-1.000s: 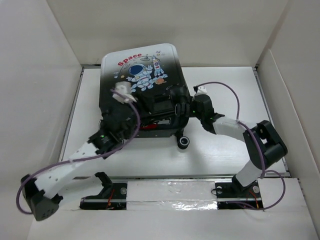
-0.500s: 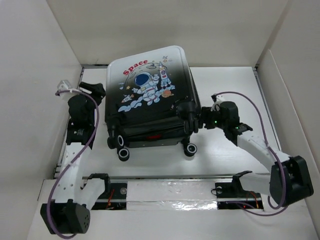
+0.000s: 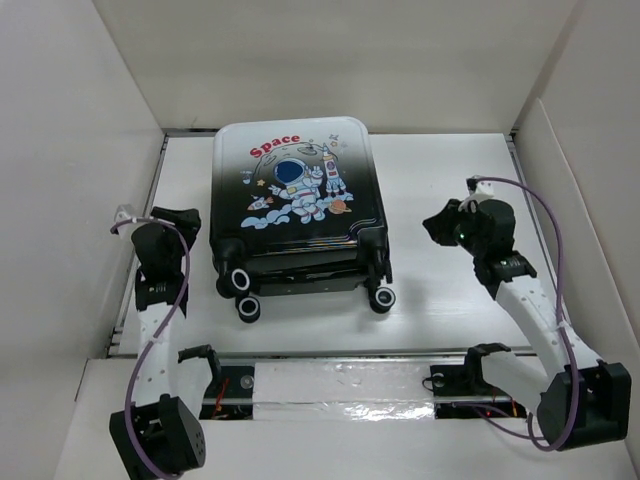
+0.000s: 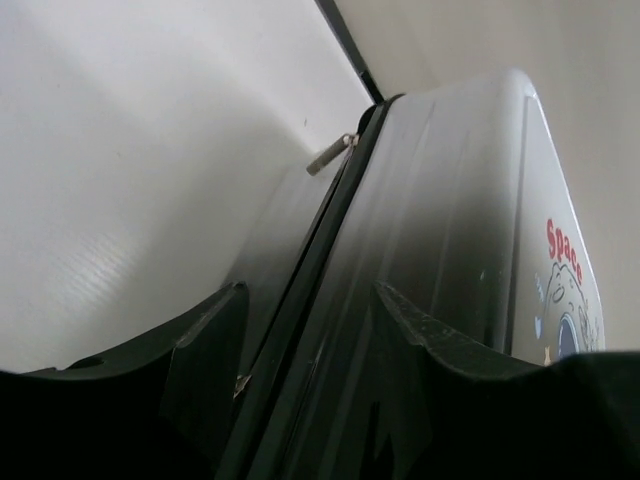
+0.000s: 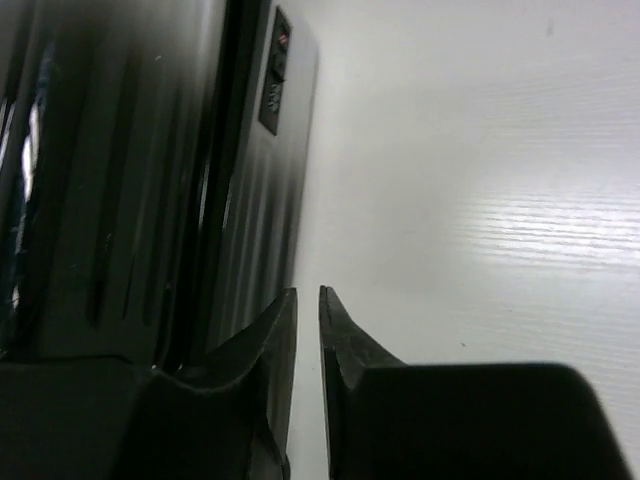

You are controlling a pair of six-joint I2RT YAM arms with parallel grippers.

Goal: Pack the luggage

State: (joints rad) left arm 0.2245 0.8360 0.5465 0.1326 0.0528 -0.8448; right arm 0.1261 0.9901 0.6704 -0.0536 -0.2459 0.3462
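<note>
The luggage [image 3: 295, 205] lies flat and closed in the middle of the table, astronaut and red "Space" print facing up, wheels [image 3: 247, 308] toward me. My left gripper [image 3: 194, 224] is open beside its left side. In the left wrist view its fingers [image 4: 210, 330] stand either side of the luggage's zip seam [image 4: 300, 290], with a silver zip pull [image 4: 330, 155] farther along. My right gripper [image 3: 438, 224] is shut and empty, apart from the luggage's right side. In the right wrist view [image 5: 308, 295] the luggage's dark ribbed side [image 5: 150, 150] is on the left.
White walls [image 3: 100, 120] box in the table on the left, back and right. A taped rail [image 3: 340, 385] with both arm bases runs along the near edge. Bare white tabletop [image 3: 450, 300] lies right of the luggage.
The luggage has swung from tilted to square and flat. Both arms have drawn back from its top and front to its left and right sides.
</note>
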